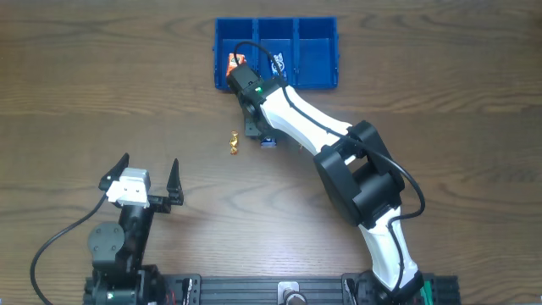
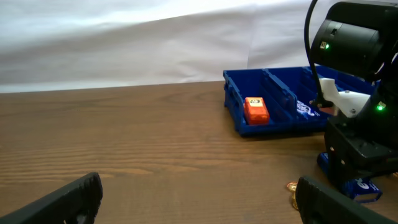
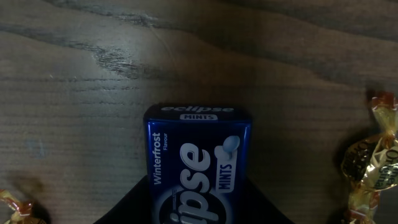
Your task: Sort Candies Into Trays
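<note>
Top view: mint tin flat on the table, under my right gripper; whether it is clenched on the tin, I cannot tell. Gold candy lies at the tin's 9 o'clock, near but apart. Blue tray at 12 o'clock, orange candy in its left compartment. Tin's long axis runs straight out from my right wrist. Left gripper between 8 and 9 o'clock, well apart, released wide.

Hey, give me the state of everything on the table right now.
Blue three-compartment plastic tray: upright, partly filled.
Orange candy pack: lying in the tray's end compartment.
Dark blue mint tin: flat on the table, under the right pincer.
Gold-wrapped candies: loose on the table.
Left pincer: open, empty.
</note>
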### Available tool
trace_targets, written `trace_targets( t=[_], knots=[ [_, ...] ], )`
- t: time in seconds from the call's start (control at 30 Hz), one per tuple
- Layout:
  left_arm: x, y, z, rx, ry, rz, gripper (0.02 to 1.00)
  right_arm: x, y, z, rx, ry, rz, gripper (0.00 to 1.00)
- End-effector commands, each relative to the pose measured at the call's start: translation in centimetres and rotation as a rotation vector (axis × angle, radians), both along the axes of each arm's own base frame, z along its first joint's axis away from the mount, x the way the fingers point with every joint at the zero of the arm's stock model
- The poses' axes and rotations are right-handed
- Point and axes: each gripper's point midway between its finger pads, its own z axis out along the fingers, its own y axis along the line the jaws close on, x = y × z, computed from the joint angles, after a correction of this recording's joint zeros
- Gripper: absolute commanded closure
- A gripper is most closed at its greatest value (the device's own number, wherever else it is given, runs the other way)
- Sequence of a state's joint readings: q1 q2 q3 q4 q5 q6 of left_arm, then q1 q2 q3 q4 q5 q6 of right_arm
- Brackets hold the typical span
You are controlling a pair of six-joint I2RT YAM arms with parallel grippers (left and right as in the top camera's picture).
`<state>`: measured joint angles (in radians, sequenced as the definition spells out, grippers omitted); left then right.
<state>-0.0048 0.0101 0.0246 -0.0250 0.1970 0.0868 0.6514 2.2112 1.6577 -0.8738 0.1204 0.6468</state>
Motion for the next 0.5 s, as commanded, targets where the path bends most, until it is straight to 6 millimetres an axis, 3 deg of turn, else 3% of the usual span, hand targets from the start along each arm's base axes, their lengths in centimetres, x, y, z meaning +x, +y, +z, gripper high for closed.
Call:
trace_targets(
  t=[0.03,0.13,0.2,0.37,0.47,0.5],
  knots=[
    [-0.1,-0.2,-1.6,0.012,0.046,-0.012,0.02,-0.2,-0.2,-0.5,-0.02,0.004,-0.002,0.963],
    [-0.1,-0.2,-1.6,0.012,0.046,-0.012,0.02,0.3,0.1,0.9,-0.01,-0.013,0.011,0.963],
    [-0.1,-0.2,-1.6,0.012,0.046,-0.012,0.02,1.2,0.8,3.8,0.016,-0.063,0.042,0.963],
    [-0.1,-0.2,-1.6,0.012,0.046,-0.012,0.02,5.4,0.7,15.9,0.029,-0.3,0.072,0.965],
    [-0.1,-0.2,-1.6,0.012,0.046,-0.012,0.02,8.6,0.0,21.7,0.066,-0.448,0.066,0.965],
    [-0.1,-0.2,-1.6,0.012,0.046,-0.012,0.02,9.5,-0.1,22.7,0.08,-0.488,0.071,0.965]
  ],
)
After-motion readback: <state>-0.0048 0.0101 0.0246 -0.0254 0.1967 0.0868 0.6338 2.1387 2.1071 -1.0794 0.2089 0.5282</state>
